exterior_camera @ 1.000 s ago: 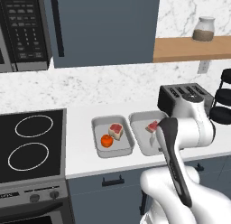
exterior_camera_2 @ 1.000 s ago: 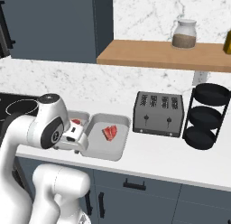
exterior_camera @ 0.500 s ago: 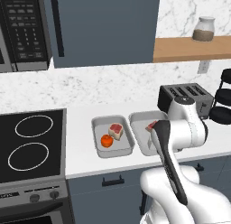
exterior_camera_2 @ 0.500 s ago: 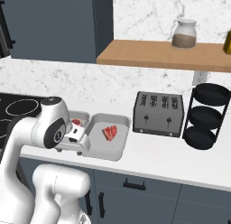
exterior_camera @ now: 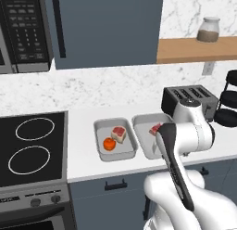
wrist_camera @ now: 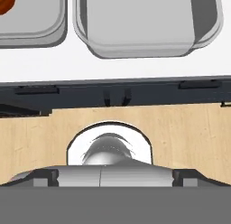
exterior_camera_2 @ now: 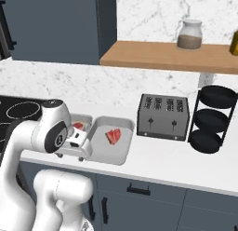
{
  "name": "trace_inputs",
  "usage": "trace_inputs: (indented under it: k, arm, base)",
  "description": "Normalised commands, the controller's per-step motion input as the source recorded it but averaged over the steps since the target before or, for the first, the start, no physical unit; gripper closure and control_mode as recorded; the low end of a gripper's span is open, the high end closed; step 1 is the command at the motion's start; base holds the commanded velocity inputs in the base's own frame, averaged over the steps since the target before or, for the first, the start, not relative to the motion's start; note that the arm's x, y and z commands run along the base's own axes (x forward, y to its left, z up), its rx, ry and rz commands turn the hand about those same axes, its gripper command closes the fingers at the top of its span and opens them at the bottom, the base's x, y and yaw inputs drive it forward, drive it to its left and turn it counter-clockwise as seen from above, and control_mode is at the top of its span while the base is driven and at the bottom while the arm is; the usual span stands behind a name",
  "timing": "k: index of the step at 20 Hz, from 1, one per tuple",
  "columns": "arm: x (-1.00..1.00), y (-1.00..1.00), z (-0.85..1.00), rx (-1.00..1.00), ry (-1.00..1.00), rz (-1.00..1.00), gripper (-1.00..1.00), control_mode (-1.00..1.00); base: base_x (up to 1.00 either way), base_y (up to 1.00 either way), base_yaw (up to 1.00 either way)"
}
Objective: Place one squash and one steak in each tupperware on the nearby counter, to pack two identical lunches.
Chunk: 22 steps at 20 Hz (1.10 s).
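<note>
Two light-grey tupperware stand side by side on the white counter (exterior_camera: pixel 83 127). The left tupperware (exterior_camera: pixel 102 156) (wrist_camera: pixel 31 31) holds a round orange-red squash (exterior_camera: pixel 109 143) (wrist_camera: pixel 3 2) and a steak (exterior_camera: pixel 119 133) with a cream edge. In the right tupperware (exterior_camera: pixel 142 143) (exterior_camera_2: pixel 109 153) (wrist_camera: pixel 135 33) lies a flat pinkish-red steak (exterior_camera: pixel 155 129) (exterior_camera_2: pixel 113 135). My gripper (exterior_camera_2: pixel 76 151) hangs over the counter's front edge (wrist_camera: pixel 113 67), in front of the two containers, pointing down. It is open and holds nothing.
A dark toaster (exterior_camera: pixel 190 97) (exterior_camera_2: pixel 162 116) stands right of the containers, with a black tiered rack (exterior_camera_2: pixel 211 118) beyond it. The stove (exterior_camera: pixel 32 145) lies to the left, a microwave (exterior_camera: pixel 23 32) above it. A wooden shelf (exterior_camera_2: pixel 167 60) carries a jar (exterior_camera_2: pixel 189 35). Dark drawers (wrist_camera: pixel 113 94) sit below the counter.
My forearm has swung slightly left in the left base view and the hand has barely shifted. The food and the containers lie as before, and the gripper stays open.
</note>
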Motion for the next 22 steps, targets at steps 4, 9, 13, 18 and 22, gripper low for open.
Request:
trace_inputs:
  k: [4,9,13,18,22]
  arm:
    - [0.0,0.0,0.0,0.0,0.0,0.0,-1.0,1.0]
    - [0.0,0.0,0.0,0.0,0.0,0.0,-1.0,1.0]
    - [0.0,0.0,0.0,0.0,0.0,0.0,-1.0,1.0]
    - [0.0,0.0,0.0,0.0,0.0,0.0,-1.0,1.0]
    - [0.0,0.0,0.0,0.0,0.0,0.0,-1.0,1.0]
  base:
    - [-0.92,-0.18,-0.13]
    - [-0.88,-0.25,-0.16]
    - [-0.36,-0.98,-0.07]
    - [-0.05,-1.0,0.0]
    - [-0.2,-1.0,0.0]
